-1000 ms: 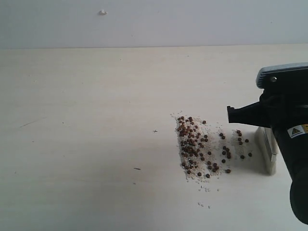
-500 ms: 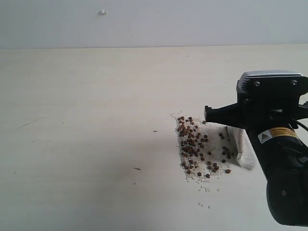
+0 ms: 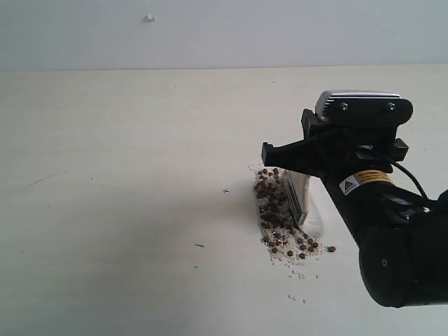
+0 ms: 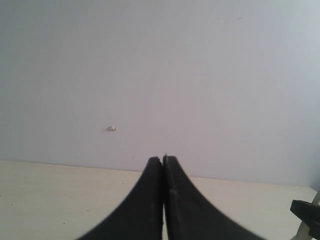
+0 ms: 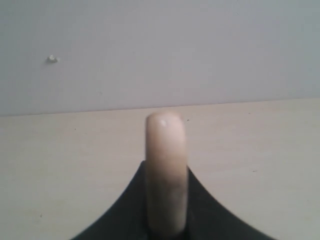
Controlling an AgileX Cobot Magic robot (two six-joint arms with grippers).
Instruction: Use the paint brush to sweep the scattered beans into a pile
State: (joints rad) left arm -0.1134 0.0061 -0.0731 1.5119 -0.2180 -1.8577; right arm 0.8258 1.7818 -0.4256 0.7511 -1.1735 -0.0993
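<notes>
The beans (image 3: pixel 278 210) lie as dark brown grains and whitish crumbs in one narrow heap, the pile, on the pale table (image 3: pixel 126 140). A few grains (image 3: pixel 330 248) lie loose at its near right. My right gripper (image 3: pixel 290 157) hangs over the heap's right side, shut on the paint brush. The brush's ferrule and pale bristles (image 3: pixel 302 201) stand on the table against the beans. In the right wrist view the cream handle (image 5: pixel 165 140) sticks up between the fingers of the right gripper (image 5: pixel 165 172). My left gripper (image 4: pixel 163 159) is shut on nothing, away from the beans.
A plain wall with a small white bump (image 3: pixel 149 17) rises behind the table's far edge. A small dark mark (image 3: pixel 199 245) and a tiny cross mark (image 3: pixel 225 190) lie left of the beans. A few crumbs (image 3: pixel 297 299) sit nearer the front.
My right gripper has carried the brush leftward across the table. The beans scattered on the right have been pushed against the main heap. The left gripper has not moved.
</notes>
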